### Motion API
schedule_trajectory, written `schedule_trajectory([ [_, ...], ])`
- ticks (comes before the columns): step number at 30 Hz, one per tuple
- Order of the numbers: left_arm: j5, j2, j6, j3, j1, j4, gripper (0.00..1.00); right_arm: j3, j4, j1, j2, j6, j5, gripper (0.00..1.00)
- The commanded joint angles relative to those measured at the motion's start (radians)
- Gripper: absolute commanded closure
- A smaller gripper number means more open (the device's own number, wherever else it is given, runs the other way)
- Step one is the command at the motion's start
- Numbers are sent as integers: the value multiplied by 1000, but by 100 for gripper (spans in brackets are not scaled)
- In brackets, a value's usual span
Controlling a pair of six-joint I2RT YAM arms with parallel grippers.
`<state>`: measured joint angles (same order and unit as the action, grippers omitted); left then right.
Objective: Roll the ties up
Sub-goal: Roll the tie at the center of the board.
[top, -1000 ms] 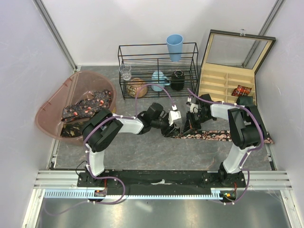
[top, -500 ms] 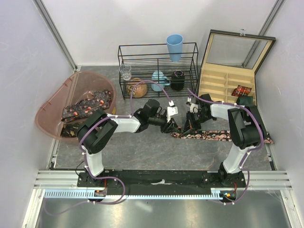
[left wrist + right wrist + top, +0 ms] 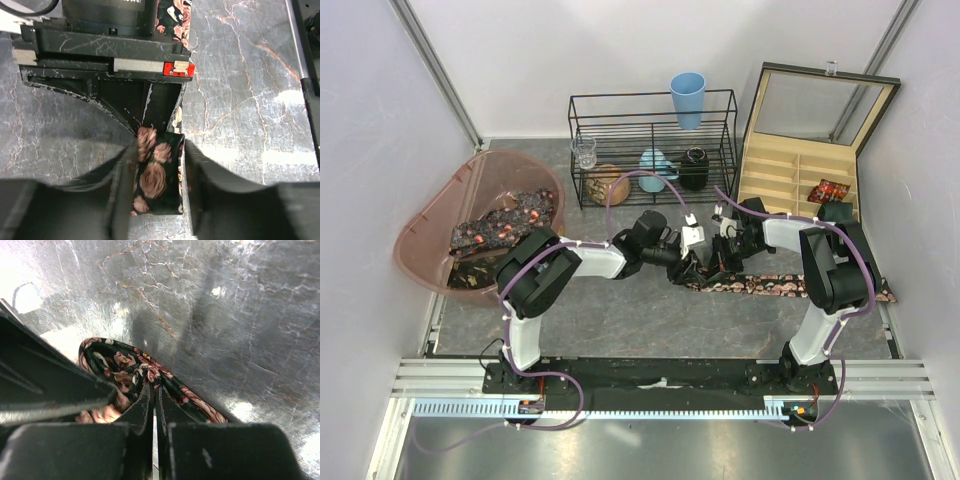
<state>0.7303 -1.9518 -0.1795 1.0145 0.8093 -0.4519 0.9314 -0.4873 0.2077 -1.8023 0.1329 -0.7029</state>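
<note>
Writing: red tag on the black body above the left fingers; its marks are too small to read.
Flat tie: lies on the table, running from the centre toward 3 o'clock, its far end close to the table's right edge.
Rolled end: the tie's 9 o'clock end, where both grippers meet.
Left gripper: partly open, its fingers above the rolled end.
Right gripper: jaws almost together, tips pinching a fold of the tie.
Tub ties: heaped in the tub at 9 o'clock.
Coiled tie: in a right-hand compartment of the open box at 2 o'clock.
Room: bare table at 6 o'clock of the tie; the wire rack stands at 12 o'clock.
</note>
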Motion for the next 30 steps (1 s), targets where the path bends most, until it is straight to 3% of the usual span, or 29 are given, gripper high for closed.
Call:
schedule_trajectory([
  [1, -2, 71, -35, -56, -28, 1, 40, -6, 58, 1, -42, -65, 192, 100],
  [4, 24, 119, -69, -63, -73, 73, 26, -5, 62, 1, -45, -69, 192, 100],
  [7, 47, 131, -113, -47, -104, 160, 18, -3, 59, 2, -51, -70, 189, 100],
  [21, 165, 30, -166, 32, -87, 265, 17, -11, 61, 1, -42, -72, 192, 100],
  [24, 153, 14, -175, 44, -84, 285, 21, -13, 61, 1, -40, -72, 192, 100],
  [30, 126, 48, -169, 16, -84, 265, 47, -14, 59, -1, -42, -72, 192, 100],
])
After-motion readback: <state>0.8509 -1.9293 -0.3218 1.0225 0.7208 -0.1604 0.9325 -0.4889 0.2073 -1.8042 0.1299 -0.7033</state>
